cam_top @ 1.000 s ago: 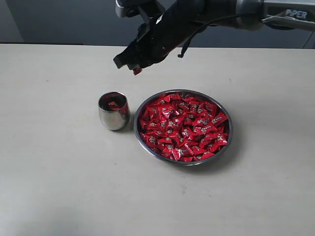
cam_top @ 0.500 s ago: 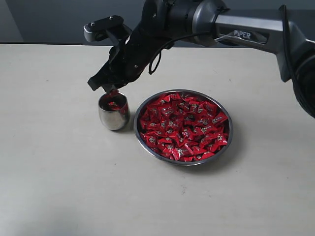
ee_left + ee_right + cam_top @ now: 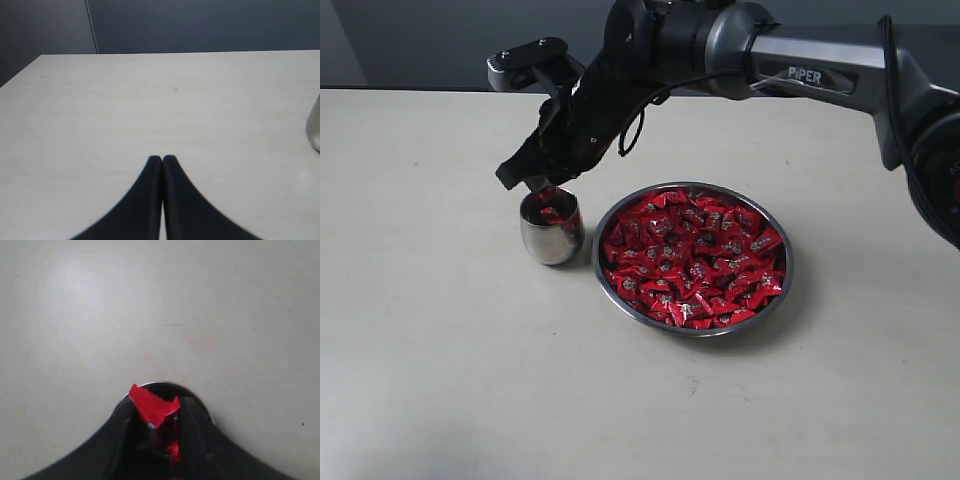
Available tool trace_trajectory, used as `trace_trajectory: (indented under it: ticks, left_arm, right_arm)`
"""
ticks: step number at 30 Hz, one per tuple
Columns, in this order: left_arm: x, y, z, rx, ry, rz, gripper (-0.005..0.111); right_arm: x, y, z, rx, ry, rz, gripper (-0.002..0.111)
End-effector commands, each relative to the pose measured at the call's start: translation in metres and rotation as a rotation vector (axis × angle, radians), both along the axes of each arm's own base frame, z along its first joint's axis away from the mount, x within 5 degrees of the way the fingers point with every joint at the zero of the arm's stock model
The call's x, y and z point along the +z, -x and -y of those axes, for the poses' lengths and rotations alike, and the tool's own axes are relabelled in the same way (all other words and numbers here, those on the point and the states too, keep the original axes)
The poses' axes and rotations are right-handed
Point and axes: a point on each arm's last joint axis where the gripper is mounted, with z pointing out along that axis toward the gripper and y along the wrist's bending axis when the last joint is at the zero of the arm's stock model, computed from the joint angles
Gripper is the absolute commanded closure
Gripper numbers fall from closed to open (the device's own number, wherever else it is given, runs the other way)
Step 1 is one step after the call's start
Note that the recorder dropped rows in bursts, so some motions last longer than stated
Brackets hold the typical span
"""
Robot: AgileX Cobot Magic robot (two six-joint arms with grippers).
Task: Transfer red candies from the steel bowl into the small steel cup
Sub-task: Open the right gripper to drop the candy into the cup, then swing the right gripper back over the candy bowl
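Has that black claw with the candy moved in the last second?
Yes. The right gripper, candy between its jaws, went left and down; it now hangs just over the cup.

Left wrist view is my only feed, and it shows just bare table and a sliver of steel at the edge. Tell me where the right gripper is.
Observer: The right gripper hangs directly above the small steel cup, just over its mouth.
Operator: Report what it carries.
Observer: One red candy sits between its fingers; gripped or loose, I cannot tell.
Operator: Now place the steel bowl for me.
Observer: The steel bowl stands close beside the cup, on its right in the exterior view, heaped with red candies.
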Motion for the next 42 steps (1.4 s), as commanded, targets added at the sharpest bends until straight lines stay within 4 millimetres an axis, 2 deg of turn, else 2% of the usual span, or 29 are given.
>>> trace_trajectory:
  ticks: [1, 11, 15, 19, 23, 30, 34, 38, 42]
  left_arm:
    - [0.000, 0.000, 0.000, -0.005, 0.005, 0.012, 0.106]
    - [0.000, 0.000, 0.000, -0.005, 0.005, 0.012, 0.106]
    - [0.000, 0.000, 0.000, -0.005, 0.005, 0.012, 0.106]
    - [0.000, 0.000, 0.000, -0.005, 0.005, 0.012, 0.106]
    - [0.000, 0.000, 0.000, -0.005, 0.005, 0.012, 0.106]
    - [0.000, 0.000, 0.000, -0.005, 0.005, 0.012, 0.106]
    - [0.000, 0.000, 0.000, -0.005, 0.005, 0.012, 0.106]
    - [0.000, 0.000, 0.000, -0.005, 0.005, 0.012, 0.106]
    - [0.000, 0.000, 0.000, -0.005, 0.005, 0.012, 0.106]
  right_arm:
    - [0.003, 0.000, -0.001, -0.001, -0.009, 0.006, 0.073]
    - [0.003, 0.001, 0.000, 0.008, 0.006, 0.005, 0.073]
    - [0.015, 0.003, 0.002, 0.013, -0.005, 0.014, 0.073]
    - [0.037, 0.006, 0.011, 0.029, -0.002, 0.033, 0.073]
    - [0.058, 0.003, 0.033, 0.038, 0.052, 0.035, 0.073]
    - [0.095, -0.010, 0.081, -0.043, 0.035, 0.043, 0.073]
    - [0.096, -0.006, 0.113, -0.113, 0.033, 0.039, 0.073]
    - [0.096, 0.008, 0.141, -0.182, 0.001, 0.090, 0.073]
    - [0.084, 0.025, 0.169, -0.264, -0.011, 0.153, 0.073]
